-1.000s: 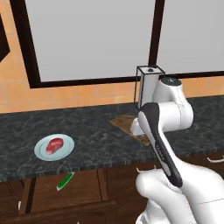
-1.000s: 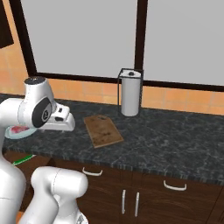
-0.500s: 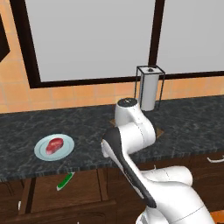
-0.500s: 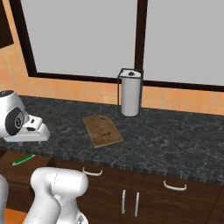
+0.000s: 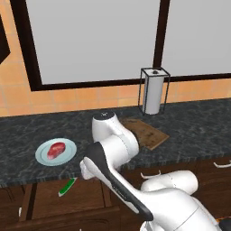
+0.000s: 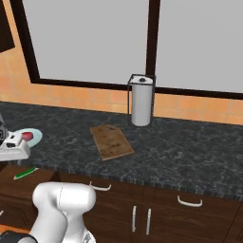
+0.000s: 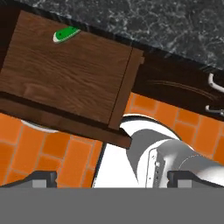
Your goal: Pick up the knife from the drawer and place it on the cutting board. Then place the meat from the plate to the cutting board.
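The drawer stands pulled open below the counter's edge. The knife, with its green handle, lies at the drawer's far end, also seen as the knife and the knife. My gripper is open and empty, high above the drawer and looking down into it, well apart from the knife. The meat rests on the pale plate on the counter just above the drawer. To the right, the cutting board, also the cutting board, lies bare.
A paper towel holder stands behind the board against the window wall. The dark counter runs on to the right. Closed cabinet fronts with silver handles are below it. My own white arm bends over the counter's front edge.
The arm has swung left from beside the cutting board to over the open drawer. The gripper stayed open and empty. Knife, meat and board have not moved.
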